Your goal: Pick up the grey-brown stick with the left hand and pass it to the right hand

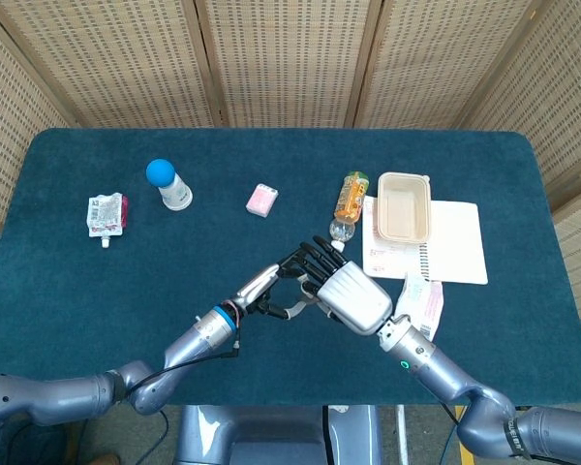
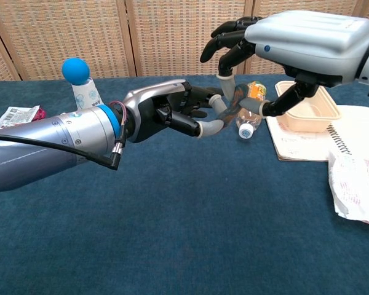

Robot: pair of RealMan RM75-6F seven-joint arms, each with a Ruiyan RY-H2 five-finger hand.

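My left hand [image 2: 172, 114] pinches the grey-brown stick [image 2: 229, 110] while my right hand [image 2: 283, 46], fingers spread, brackets its far end, so I should close the right firmly before loosening the left.

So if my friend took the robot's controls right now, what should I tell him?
Left hand: holds the grey-brown stick up above the table, pinched at its lower end.
Right hand: its fingers are at the stick's upper end, thumb on one side and a finger on the other. Whether it really grips yet cannot be told.
Done: the stick has been picked up and brought to the right hand.
Left: make sure the right hand grips the stick, then probably open the left hand and draw it away.
Watch out: the orange bottle lies on the table just behind the hands.
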